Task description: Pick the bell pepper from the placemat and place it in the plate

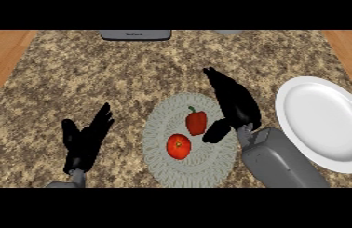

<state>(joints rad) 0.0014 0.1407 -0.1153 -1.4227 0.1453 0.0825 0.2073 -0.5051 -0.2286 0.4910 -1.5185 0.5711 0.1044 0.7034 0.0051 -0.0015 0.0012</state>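
Red bell pepper on the pale woven placemat, stem up, just above a tomato; not yet grasped. Right hand just beside the pepper's right flank, fingers straight and stretched away up the counter, thumb low near the fruit, nothing held. Best done by bringing the palm over the pepper, closing from both sides and keeping well off the tomato, then lifting clear before swinging right to the white plate, near the mat's right. Left hand resting at lower left, fingers up and apart. Speckled granite counter, wood strips at both sides, grey appliance at the far edge.
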